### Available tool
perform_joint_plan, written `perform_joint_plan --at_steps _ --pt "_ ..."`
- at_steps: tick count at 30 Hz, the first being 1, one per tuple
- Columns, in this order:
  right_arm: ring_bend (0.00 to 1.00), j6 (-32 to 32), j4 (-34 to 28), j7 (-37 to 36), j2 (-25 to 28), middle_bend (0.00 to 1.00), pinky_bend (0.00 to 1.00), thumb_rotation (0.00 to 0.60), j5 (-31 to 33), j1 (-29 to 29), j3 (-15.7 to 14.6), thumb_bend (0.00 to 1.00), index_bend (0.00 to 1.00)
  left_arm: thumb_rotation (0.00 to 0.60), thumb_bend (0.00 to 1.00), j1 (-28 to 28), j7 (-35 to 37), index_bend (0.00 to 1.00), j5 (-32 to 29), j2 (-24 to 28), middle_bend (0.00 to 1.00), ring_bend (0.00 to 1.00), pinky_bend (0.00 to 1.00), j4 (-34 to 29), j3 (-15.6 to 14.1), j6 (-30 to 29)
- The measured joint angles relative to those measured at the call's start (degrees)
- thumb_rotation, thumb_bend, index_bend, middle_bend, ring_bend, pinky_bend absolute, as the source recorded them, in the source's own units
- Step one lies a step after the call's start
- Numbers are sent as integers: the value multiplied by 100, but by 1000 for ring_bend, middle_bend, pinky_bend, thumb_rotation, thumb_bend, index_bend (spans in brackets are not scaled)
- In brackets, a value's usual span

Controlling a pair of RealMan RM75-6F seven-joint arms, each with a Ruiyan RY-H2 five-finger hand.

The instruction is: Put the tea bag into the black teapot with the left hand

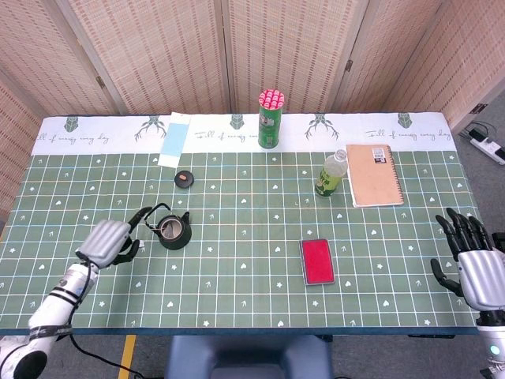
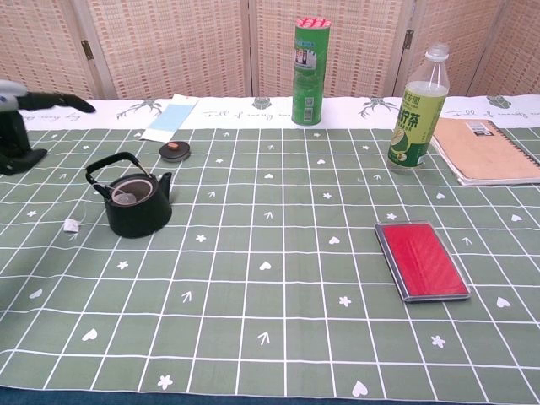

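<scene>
The black teapot stands open on the green cloth, left of centre, with its handle raised. The tea bag lies inside its mouth. A thin string runs over the rim to a small white tag lying on the cloth left of the pot. My left hand hovers left of the pot, apart from it, holding nothing, with one finger stretched out. My right hand is at the table's right edge, fingers spread and holding nothing.
The small black lid lies behind the pot. A green can, a green tea bottle, a brown notebook, a red case and a blue sheet lie further off.
</scene>
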State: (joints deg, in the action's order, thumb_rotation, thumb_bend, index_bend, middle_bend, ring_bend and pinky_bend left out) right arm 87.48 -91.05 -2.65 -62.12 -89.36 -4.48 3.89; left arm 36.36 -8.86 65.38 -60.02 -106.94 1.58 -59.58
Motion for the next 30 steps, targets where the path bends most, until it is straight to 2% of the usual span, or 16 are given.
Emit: perform_joint_plan --at_steps 3,5,7,9,11,14,17,20,24,30 --pt "0 -42 -8 41 -14 0 0 600 -15 -15 -21 450 0 600 591 -434 343 20 628 202 998 984 1000 -57 -83 -686" --pt "0 -73 -14 82 -28 0 0 600 -20 -28 -32 450 0 600 591 -781 491 18 1064 277 953 906 986 -13 -167 -1278" --pt "0 -89 -17 126 -43 0 0 600 -33 -41 -41 450 0 600 575 -1116 534 12 1363 296 819 729 871 88 -241 -1839" --pt "0 -106 -17 167 -60 0 0 600 -35 -50 -45 450 0 600 542 -1575 496 8 1609 273 641 509 674 262 -331 -2511" --pt "0 -138 -18 198 -76 0 0 600 -15 -60 -47 450 0 600 528 -2065 417 11 1769 196 505 368 525 484 -407 -3154" --pt "0 -189 -16 233 -93 0 0 600 55 -77 -33 450 0 600 516 -2745 342 45 1963 -31 390 269 364 880 -500 -3948" --pt "0 -247 -9 304 -114 0 0 600 156 -94 -6 450 0 600 497 -3273 309 71 2214 -324 324 219 309 1265 -640 -4419" --pt "0 -308 -19 397 -126 0 0 600 281 -103 21 450 0 600 457 -3414 209 76 2316 -371 250 158 235 1262 -772 -4381" --pt "0 -351 -106 566 -121 0 0 600 397 -99 42 450 0 600 392 -3450 -13 56 2329 -275 165 93 128 856 -894 -4024" --pt "0 -307 -165 553 -86 0 0 600 352 -69 20 449 0 600 321 -3501 -133 55 2279 -171 101 23 30 678 -835 -3751"
